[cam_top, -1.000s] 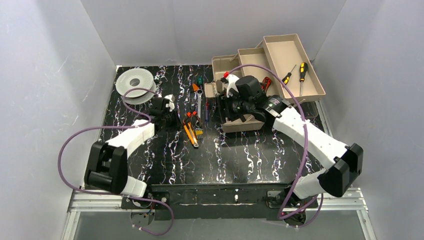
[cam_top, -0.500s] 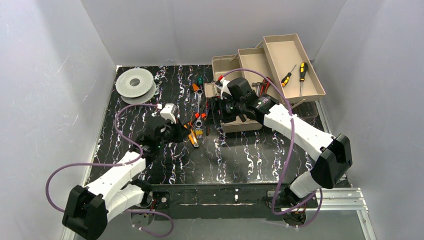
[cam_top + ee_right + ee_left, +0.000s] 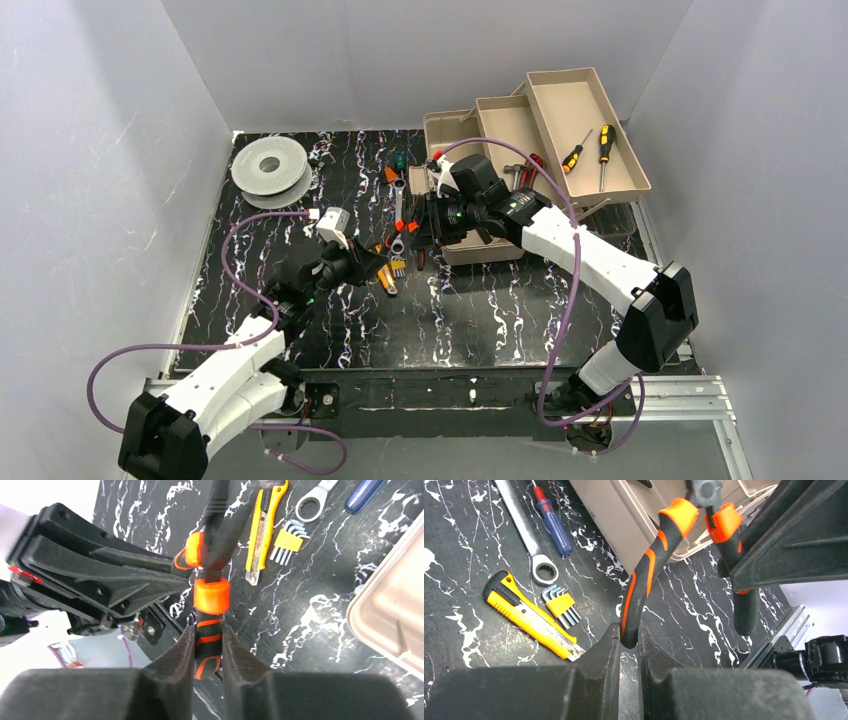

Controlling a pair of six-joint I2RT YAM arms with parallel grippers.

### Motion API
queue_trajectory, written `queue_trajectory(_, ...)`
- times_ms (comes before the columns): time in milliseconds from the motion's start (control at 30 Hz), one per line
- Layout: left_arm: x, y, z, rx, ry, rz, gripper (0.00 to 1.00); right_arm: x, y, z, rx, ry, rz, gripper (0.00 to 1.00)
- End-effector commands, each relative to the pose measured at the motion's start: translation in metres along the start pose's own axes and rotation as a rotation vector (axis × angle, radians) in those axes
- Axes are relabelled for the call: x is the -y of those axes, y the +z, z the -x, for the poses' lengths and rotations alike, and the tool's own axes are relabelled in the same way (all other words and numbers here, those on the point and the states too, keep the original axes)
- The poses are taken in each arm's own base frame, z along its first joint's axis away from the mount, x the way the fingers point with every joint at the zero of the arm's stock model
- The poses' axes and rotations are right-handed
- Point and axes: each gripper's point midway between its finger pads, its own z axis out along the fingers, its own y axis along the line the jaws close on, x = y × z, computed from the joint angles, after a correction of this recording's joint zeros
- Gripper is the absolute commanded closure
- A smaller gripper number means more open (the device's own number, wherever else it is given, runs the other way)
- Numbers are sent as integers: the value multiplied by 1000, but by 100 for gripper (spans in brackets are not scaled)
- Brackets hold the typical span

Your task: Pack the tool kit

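Note:
Pliers [image 3: 644, 575] with orange-and-black handles hang above the dark marbled table, held from both sides. My left gripper [image 3: 628, 635] is shut on the tip of one handle. My right gripper [image 3: 207, 635] is shut on the other handle [image 3: 210, 647], just below its orange collar. In the top view the pliers [image 3: 400, 235] sit between the left gripper [image 3: 370, 262] and the right gripper [image 3: 420, 232]. The tan toolbox [image 3: 560, 110] stands open at the back right with its trays fanned out. Two screwdrivers [image 3: 603, 145] lie in the top tray.
On the table under the pliers lie a yellow utility knife [image 3: 524, 615], a yellow hex key set [image 3: 561, 602], a silver wrench [image 3: 526, 530] and a blue screwdriver [image 3: 555, 522]. A grey-white spool [image 3: 270, 170] sits at the back left. The toolbox's lower body [image 3: 480, 250] is right of the grippers.
My left arm has swung toward the table's middle, staying shut. My right gripper has moved left from over the toolbox and shut on the pliers' second handle.

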Motion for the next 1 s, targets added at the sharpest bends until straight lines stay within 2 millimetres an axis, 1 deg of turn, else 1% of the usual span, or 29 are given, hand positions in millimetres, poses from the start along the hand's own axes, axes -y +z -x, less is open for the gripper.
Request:
queue_trajectory(0, 20, 0, 15, 50, 6, -87, 100, -22, -6, 21, 57, -41, 68, 93)
queue_trajectory(33, 19, 1, 15, 49, 2, -82, 94, -21, -6, 22, 64, -43, 57, 99)
queue_trajectory(100, 14, 4, 12, 33, -13, -54, 69, -14, -8, 24, 73, -46, 17, 99)
queue_trajectory(133, 12, 5, 11, 26, -17, -45, 52, -10, -9, 26, 77, -51, -4, 99)
queue_trajectory(200, 7, 7, 8, 9, -26, -18, 36, 0, -13, 30, 88, -61, -55, 99)
queue_trajectory(267, -1, 7, 5, -2, -46, 31, 13, 11, -19, 39, 107, -72, -108, 99)
queue_trajectory(300, -6, 7, 3, -6, -62, 62, 6, 19, -24, 43, 118, -74, -146, 99)
queue_trajectory(333, -11, 7, 3, -4, -65, 90, 3, 27, -29, 49, 133, -84, -187, 99)
queue_trajectory(400, -17, 7, 1, -18, -67, 119, 2, 49, -44, 65, 167, -100, -291, 99)
queue_trajectory(533, -25, 10, -5, -51, -64, 162, 2, 86, -85, 100, 236, -173, -547, 99)
queue_trajectory(567, -29, 11, -7, -65, -66, 184, 3, 96, -96, 109, 244, -194, -640, 99)
queue_trajectory(633, -34, 12, -10, -87, -66, 209, 4, 113, -108, 117, 223, -234, -772, 99)
queue_trajectory(667, -35, 13, -11, -94, -67, 220, 4, 124, -112, 118, 197, -247, -844, 99)
queue_trajectory(733, -40, 14, -12, -104, -68, 243, 5, 141, -115, 120, 139, -275, -956, 99)
queue_trajectory(833, -43, 15, -12, -107, -66, 258, 5, 163, -111, 119, 35, -303, -1081, 99)
queue_trajectory(967, -49, 14, -12, -105, -56, 291, 5, 177, -96, 119, -42, -318, -1128, 99)
